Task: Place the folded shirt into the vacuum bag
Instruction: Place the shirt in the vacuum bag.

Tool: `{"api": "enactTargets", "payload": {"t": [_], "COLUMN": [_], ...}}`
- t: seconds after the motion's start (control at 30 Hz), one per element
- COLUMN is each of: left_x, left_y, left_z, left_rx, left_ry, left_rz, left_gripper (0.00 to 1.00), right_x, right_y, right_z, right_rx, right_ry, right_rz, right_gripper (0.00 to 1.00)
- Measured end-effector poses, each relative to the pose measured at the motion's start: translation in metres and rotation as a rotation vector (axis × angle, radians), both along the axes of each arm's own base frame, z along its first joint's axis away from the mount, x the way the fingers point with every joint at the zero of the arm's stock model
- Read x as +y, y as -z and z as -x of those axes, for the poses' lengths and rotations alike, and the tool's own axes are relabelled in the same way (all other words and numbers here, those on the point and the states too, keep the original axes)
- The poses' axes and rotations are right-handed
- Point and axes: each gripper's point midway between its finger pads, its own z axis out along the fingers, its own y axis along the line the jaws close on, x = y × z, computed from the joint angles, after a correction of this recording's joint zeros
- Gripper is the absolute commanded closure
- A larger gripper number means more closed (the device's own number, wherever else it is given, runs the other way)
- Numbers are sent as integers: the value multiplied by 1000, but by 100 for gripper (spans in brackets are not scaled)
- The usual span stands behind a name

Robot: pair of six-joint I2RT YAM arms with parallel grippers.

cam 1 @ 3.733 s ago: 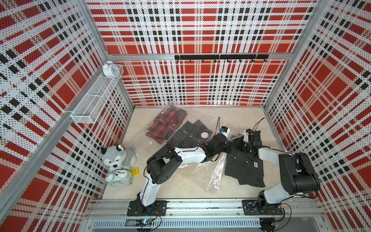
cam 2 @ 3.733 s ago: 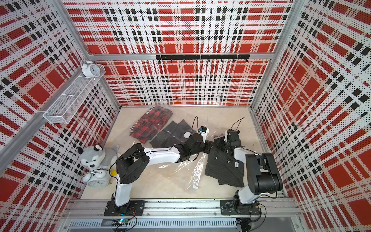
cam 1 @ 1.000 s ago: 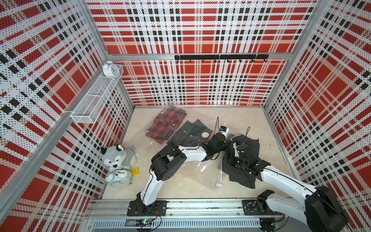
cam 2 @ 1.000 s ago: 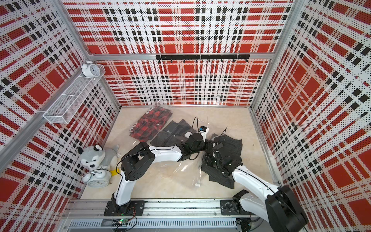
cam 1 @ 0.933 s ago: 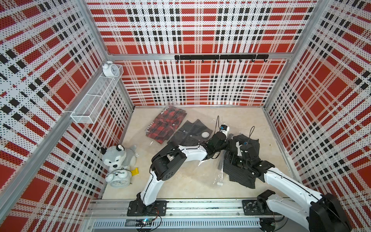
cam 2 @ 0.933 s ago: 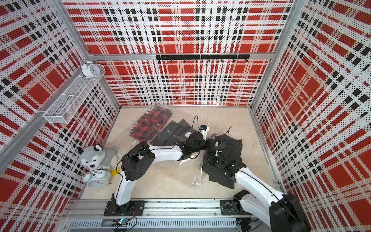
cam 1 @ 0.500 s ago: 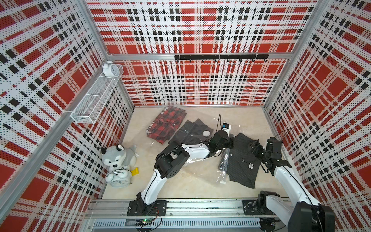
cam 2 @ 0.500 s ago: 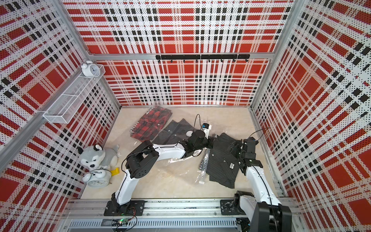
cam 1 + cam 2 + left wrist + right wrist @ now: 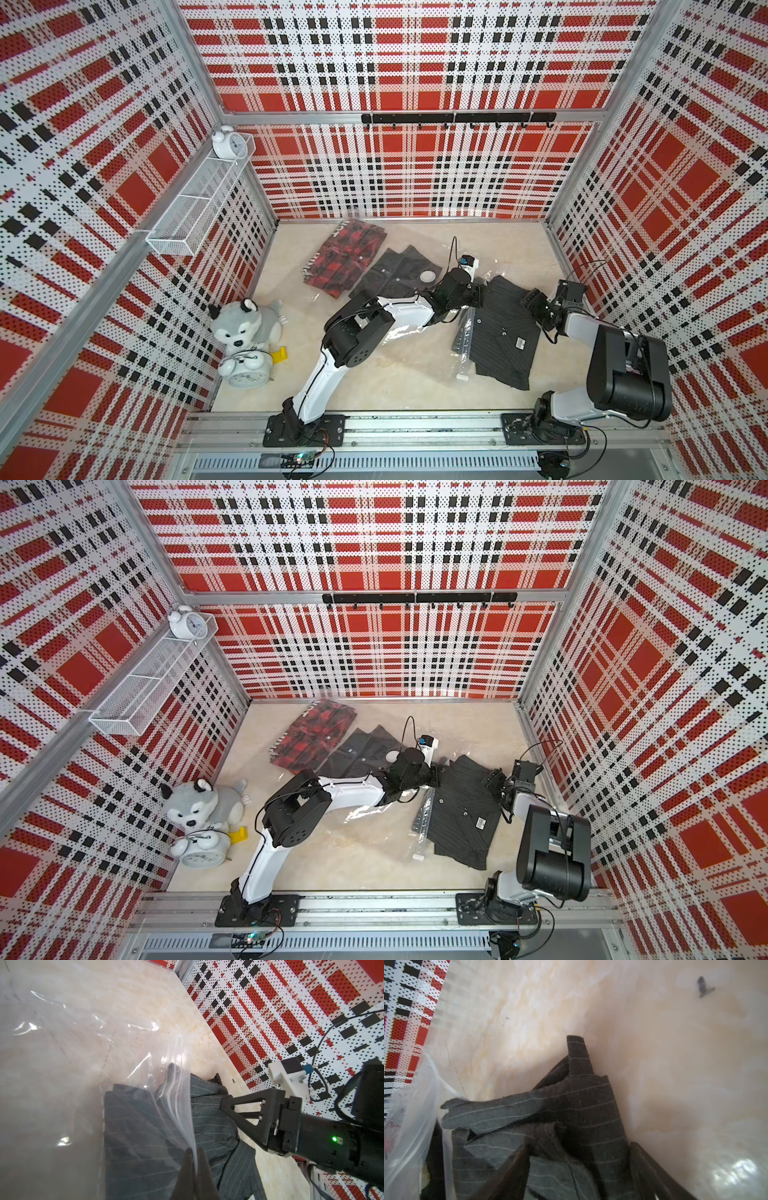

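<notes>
The folded shirt (image 9: 503, 328) (image 9: 461, 808) is dark grey with thin pinstripes and lies flat right of centre. The clear vacuum bag (image 9: 399, 332) spreads to its left, with a round white valve (image 9: 428, 275) and a white slider clip (image 9: 462, 377). My left gripper (image 9: 478, 291) (image 9: 194, 1152) is shut on the bag's zip edge (image 9: 182, 1093), holding it up over the shirt (image 9: 145, 1126), whose left part shows through the film. My right gripper (image 9: 534, 301) (image 9: 578, 1159) is open at the shirt's far right edge, its fingers (image 9: 517, 1163) astride a fold of the fabric (image 9: 581, 1105).
A red plaid garment (image 9: 345, 259) and a dark grey one (image 9: 395, 274) lie under the bag's film at the back left. A stuffed husky (image 9: 245, 322) and an alarm clock (image 9: 248, 372) sit by the left wall, below a wire shelf (image 9: 199, 208). The right wall (image 9: 582, 257) is close behind my right gripper.
My right gripper has left the shirt's left part and swung to its far right edge, the arm folding back. The shirt now lies flatter. My left gripper has held its grip.
</notes>
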Motion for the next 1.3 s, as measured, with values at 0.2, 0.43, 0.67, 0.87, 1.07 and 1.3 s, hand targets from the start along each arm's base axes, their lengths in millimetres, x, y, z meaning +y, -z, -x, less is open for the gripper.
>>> {"api": "enactTargets", "payload": {"t": [0.2, 0.43, 0.67, 0.87, 1.07, 1.3], "left_x": [-3, -4, -4, -6, -5, 0], "left_y": [2, 3, 3, 3, 0, 0], "left_z": [0, 1, 2, 4, 3, -5], "left_rx": [6, 9, 11, 10, 1, 0], "left_ry": [13, 19, 20, 19, 6, -10], "left_rz": [4, 4, 5, 5, 4, 4], "left_gripper": [100, 100, 100, 100, 100, 100], "right_x": [11, 29, 63, 92, 102, 95], "right_y": [6, -5, -43, -45, -23, -36], "right_z": [-4, 4, -6, -20, -38, -26], "right_rx": [-10, -59, -181, -211, -169, -162], "right_ry": [-77, -121, -185, -200, -192, -204], "right_rz": [-33, -93, -119, -158, -185, -116], "right_gripper": [75, 95, 100, 100, 66, 17]}}
